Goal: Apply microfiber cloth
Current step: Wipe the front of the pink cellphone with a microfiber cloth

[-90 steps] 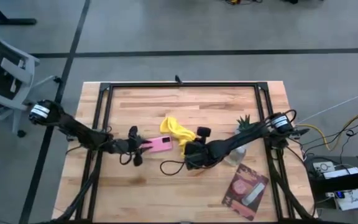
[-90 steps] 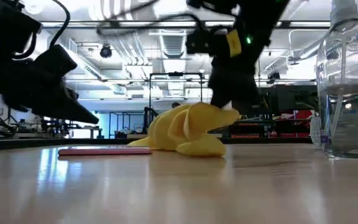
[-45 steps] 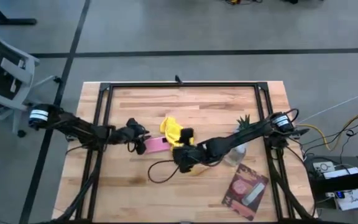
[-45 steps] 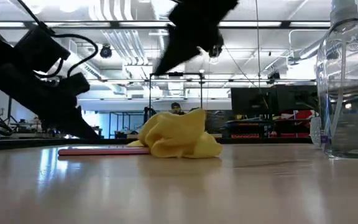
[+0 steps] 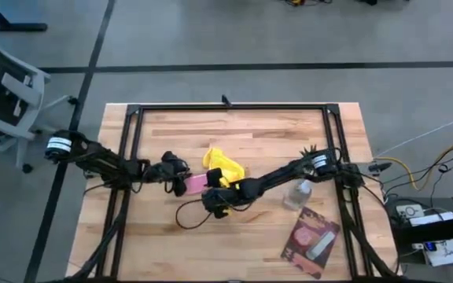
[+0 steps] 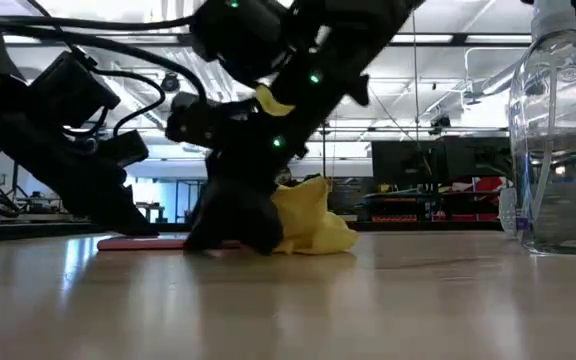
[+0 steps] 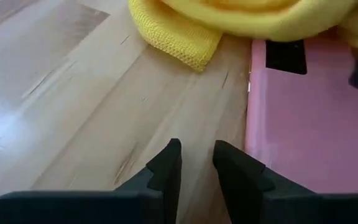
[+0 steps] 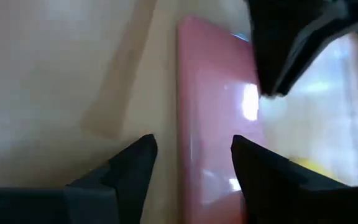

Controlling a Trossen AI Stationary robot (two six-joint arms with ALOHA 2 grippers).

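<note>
Near the middle of the wooden table [image 5: 266, 134], both grippers sit low, close to a flat pink phone [image 5: 197, 181].

From its wrist camera, the right gripper [image 8: 191, 162] has its two dark fingers spread apart with a wide gap. Nothing is pinched between them. One long edge of the pink phone [image 8: 219, 112] runs up through that gap. I cannot tell if the fingers touch it. A dark part of the other arm shows past the phone.

From its own wrist camera, the left gripper [image 7: 196, 163] has its fingers nearly pressed together, with only a thin slit left. It holds nothing. Its tips are over bare wood, just beside the phone's [image 7: 303, 118] edge.

The microfiber cloth [image 5: 222, 165] is bright yellow and bunched up. From above, it lies just behind the pink phone, beside the right gripper, and part of it covers one end of the phone. It is near the right gripper [image 5: 215, 198] and near the left gripper [image 5: 178, 182], but neither one holds it.

From table height, the cloth [image 6: 308, 218] is a soft heap, with the dark arms in front of part of it. A clear spray bottle [image 6: 560, 130] stands tall and close here. Only from above can you see a pink and dark packet [image 5: 313, 242] lying well apart near the table's right edge.

The left wrist camera shows the cloth's [image 7: 229, 25] knitted hem lying on the wood.
</note>
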